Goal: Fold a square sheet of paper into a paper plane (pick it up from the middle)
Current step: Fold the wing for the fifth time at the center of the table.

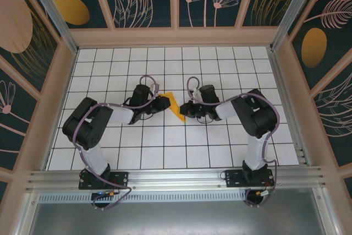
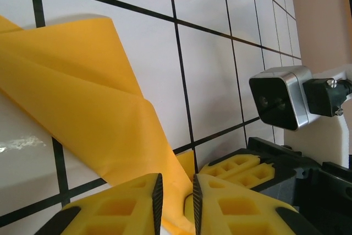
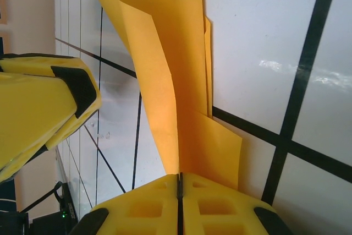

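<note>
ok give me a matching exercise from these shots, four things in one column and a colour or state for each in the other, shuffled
Things:
1. left gripper
2. right gripper
3. square sheet of paper
4. table

States and colours:
a. white with black grid lines
b. jaws pressed together on a paper edge
c. orange-yellow, folded over
d. jaws slightly apart, nothing held between them

Pairs: 1-d, 2-b, 3-c, 4-a
</note>
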